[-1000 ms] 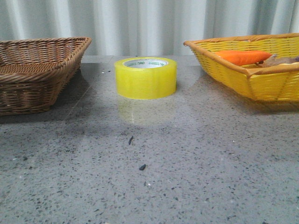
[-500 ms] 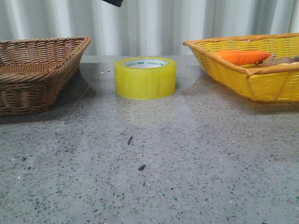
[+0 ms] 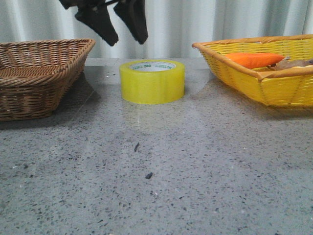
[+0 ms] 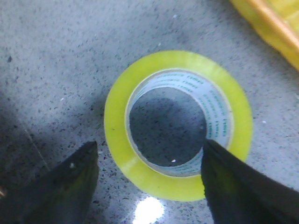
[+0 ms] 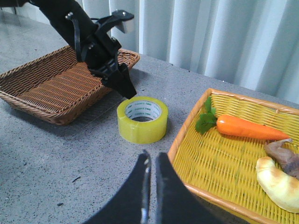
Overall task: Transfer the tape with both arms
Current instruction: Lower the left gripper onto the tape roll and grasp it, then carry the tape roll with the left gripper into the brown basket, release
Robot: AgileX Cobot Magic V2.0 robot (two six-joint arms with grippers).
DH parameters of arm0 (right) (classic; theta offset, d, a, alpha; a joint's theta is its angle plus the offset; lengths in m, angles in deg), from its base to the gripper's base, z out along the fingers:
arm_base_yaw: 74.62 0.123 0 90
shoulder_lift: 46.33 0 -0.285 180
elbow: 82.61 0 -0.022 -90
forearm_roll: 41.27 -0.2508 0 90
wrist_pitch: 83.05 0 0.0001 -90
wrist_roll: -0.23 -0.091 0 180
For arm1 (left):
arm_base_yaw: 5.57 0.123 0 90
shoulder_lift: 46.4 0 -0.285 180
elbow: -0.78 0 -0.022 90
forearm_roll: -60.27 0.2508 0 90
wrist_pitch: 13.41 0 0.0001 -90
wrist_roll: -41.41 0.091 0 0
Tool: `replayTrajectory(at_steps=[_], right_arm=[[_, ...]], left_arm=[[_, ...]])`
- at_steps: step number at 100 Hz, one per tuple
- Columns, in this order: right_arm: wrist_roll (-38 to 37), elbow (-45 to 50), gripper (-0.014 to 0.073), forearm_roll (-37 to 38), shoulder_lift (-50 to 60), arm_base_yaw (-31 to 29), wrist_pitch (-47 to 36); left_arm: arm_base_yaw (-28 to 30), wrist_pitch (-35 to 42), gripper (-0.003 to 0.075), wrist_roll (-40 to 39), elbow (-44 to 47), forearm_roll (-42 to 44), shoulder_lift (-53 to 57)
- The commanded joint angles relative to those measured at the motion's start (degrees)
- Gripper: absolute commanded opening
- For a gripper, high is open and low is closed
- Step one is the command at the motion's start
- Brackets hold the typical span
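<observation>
Two steps remaining, seemingly, with only the approach underway: left gripper point(image 3: 121, 35) spread wide above the tape point(image 3: 152, 81) lying flat mid-table, nearest the roll's 10 o'clock edge; right gripper point(image 5: 151, 165) pressed closed, well back; next, lowering to straddle the wall.

Lab-like test setup: speckled stone table point(image 3: 195, 186), pleated white curtain point(image 3: 195, 24) backdrop.

The yellow tape point(image 3: 152, 82) lies flat on the table, white green-printed core facing up.
</observation>
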Motion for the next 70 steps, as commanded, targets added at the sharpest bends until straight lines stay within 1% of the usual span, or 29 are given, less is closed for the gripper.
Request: replayTrajectory(at_steps=[1, 22, 59, 64, 67, 70], right_arm=[[0.3, -1.2, -0.0068, 0.4, -1.0, -0.1, -4.5], [0.3, -1.2, -0.0068, -1.0, -1.0, -0.1, -4.4], [0.3, -1.2, -0.0067, -1.6, -1.0, -0.1, -4.1], [0.3, -1.2, -0.0068, -1.6, -1.0, -0.1, -4.1], [0.3, -1.2, -0.0068, -1.6, -1.0, -0.1, -4.1], [0.3, -1.2, -0.0068, -1.6, -1.0, -0.1, -4.1]], left_arm=[[-0.4, 2.9, 0.0421, -1.4, -2.0, -0.4, 1.9], [0.3, 6.5, 0.0421, -3.9, -2.1, -0.4, -1.1], [0.8, 7.0, 0.0415, -3.9, -2.2, -2.3, -5.2], [0.8, 7.3, 0.0385, -3.9, -2.2, -2.8, -5.4], [0.8, 7.5, 0.0353, -3.9, -2.2, -2.9, -5.4], [0.8, 7.8, 0.03, -3.9, -2.2, -3.1, -5.4]])
